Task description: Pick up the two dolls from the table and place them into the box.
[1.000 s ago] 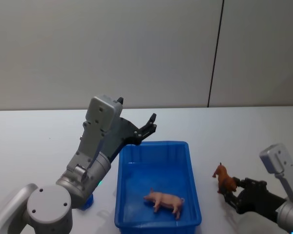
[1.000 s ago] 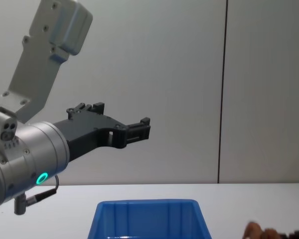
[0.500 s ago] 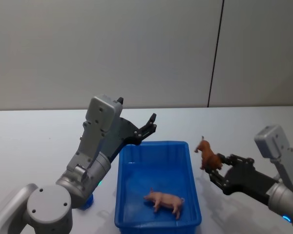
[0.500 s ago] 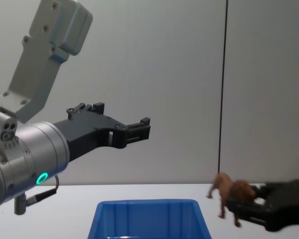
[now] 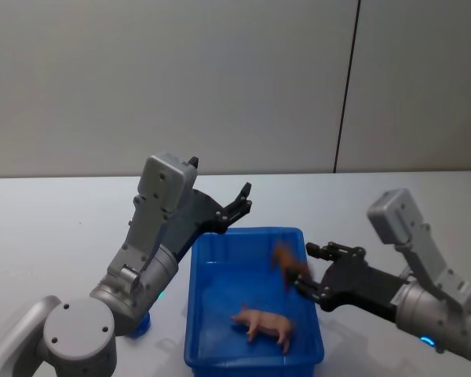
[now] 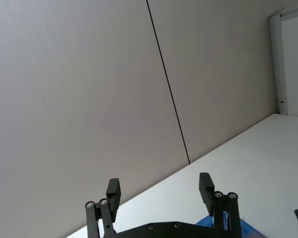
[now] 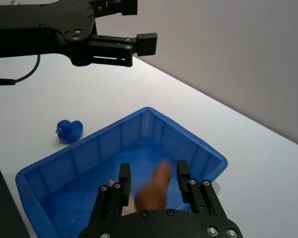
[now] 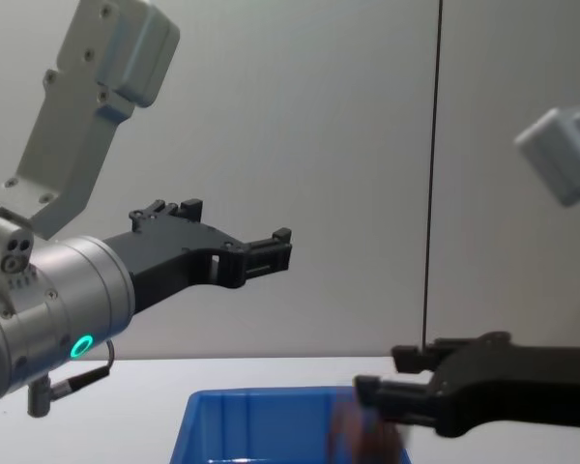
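Blurred brown animal doll, perhaps a dog, in the air over the blue bin, right at the right gripper fingertips. Pink pig doll on the bin floor, below that gripper. Bin upright on the white table.

The brown doll is a blurred smear between the right gripper's spread fingers, above the right side of the box. Its shape, and whether anything touches it, cannot be told. In the chest view the lower edge cuts off the box and most of that smear. The left arm hides most of a blue duck left of the box.
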Tool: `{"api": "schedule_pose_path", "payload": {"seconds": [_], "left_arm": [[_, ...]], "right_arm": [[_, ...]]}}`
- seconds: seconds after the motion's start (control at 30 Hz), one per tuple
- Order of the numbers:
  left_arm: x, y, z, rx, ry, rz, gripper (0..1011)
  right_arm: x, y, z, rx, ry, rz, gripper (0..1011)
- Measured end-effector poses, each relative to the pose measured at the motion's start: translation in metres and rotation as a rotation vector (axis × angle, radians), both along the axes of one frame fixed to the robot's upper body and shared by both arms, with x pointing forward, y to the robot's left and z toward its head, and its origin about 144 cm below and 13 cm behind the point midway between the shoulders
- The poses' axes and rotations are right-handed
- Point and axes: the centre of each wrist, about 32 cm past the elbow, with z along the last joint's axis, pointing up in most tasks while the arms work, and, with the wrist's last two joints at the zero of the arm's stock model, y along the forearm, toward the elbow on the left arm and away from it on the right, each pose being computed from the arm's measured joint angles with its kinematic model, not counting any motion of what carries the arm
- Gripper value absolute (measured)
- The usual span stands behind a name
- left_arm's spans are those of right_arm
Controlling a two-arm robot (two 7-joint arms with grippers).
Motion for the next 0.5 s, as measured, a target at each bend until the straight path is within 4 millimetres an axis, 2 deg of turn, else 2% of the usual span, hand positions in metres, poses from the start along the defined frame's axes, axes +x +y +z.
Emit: {"api": "schedule_pose_path", "payload": {"seconds": [0.1, 0.13, 0.17, 0.4, 0.5], "left_arm": [[0.0, 0.0, 0.0, 0.0, 0.0, 0.0, 1001], [0.0, 0.0, 0.0, 0.0, 0.0, 0.0, 1001], [0.0, 0.0, 0.0, 0.0, 0.0, 0.0, 1001], [0.0, 0.0, 0.0, 0.0, 0.0, 0.0, 1001], [0.0, 0.0, 0.0, 0.0, 0.0, 0.0, 1001]], "right_arm": [[0.003, 0.006, -0.001, -0.005, 0.013, 0.012, 596], [0.004, 0.007, -0.001, -0.006, 0.016, 0.013, 662], [0.005, 0.009, -0.001, -0.009, 0.022, 0.016, 662], [0.011, 0.013, -0.001, -0.014, 0.038, 0.014, 886], [0.012, 0.012, -0.001, -0.014, 0.041, 0.006, 936]]}}
